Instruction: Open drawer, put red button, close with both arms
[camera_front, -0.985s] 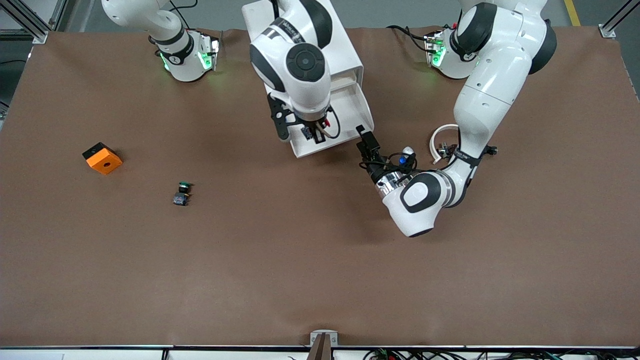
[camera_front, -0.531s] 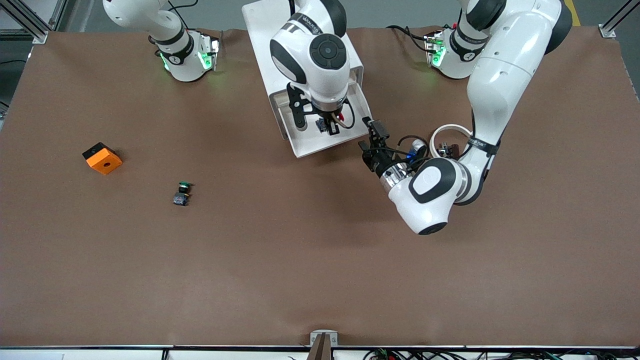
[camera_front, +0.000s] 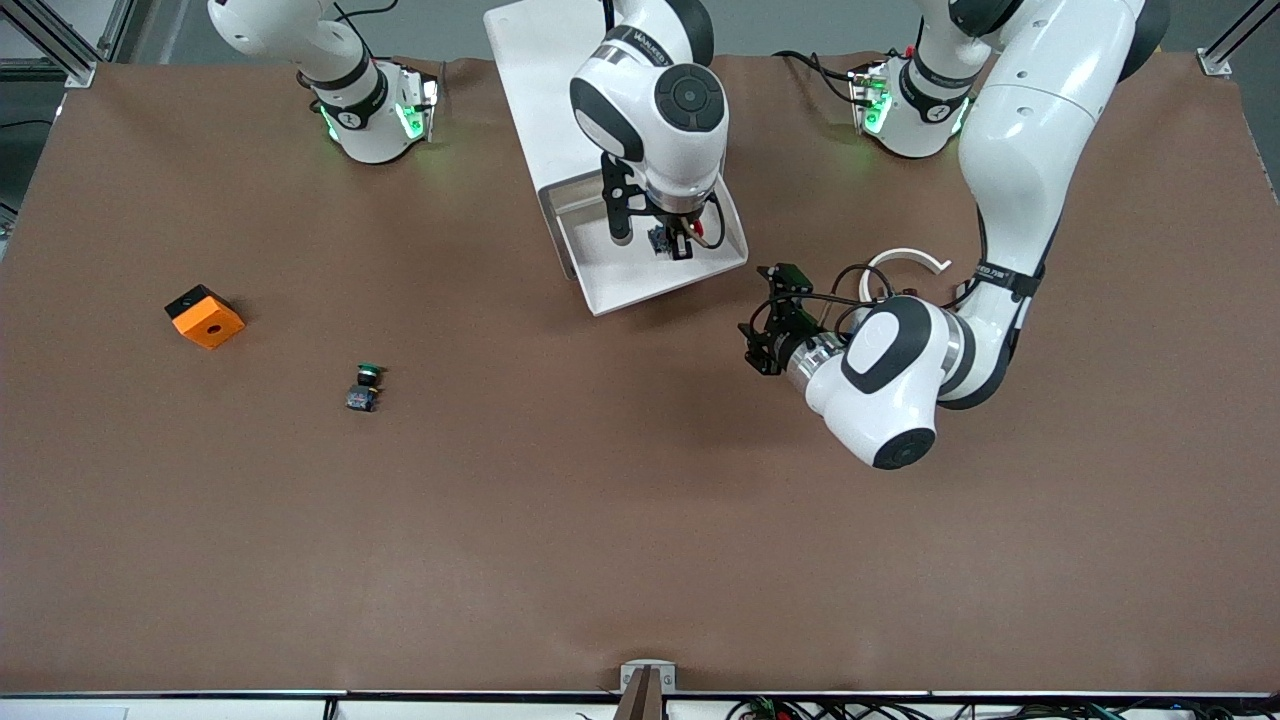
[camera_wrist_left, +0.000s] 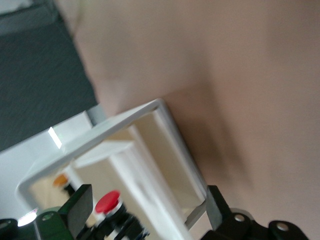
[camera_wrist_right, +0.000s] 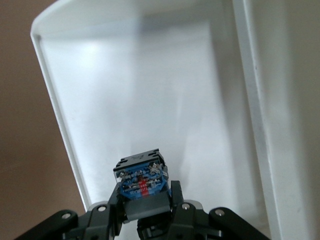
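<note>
High front camera faces the arms; both wrist cameras closely share the drawer (camera_front: 650, 275).

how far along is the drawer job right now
Done: the white plastic drawer is pulled open. In hand: the right gripper, shut on the small red-capped push-button, hangs over the open drawer tray; the button is not released yet. The left gripper is turning, open, beside the drawer's front. Left: drop the button in, then push the drawer shut with both arms.
</note>
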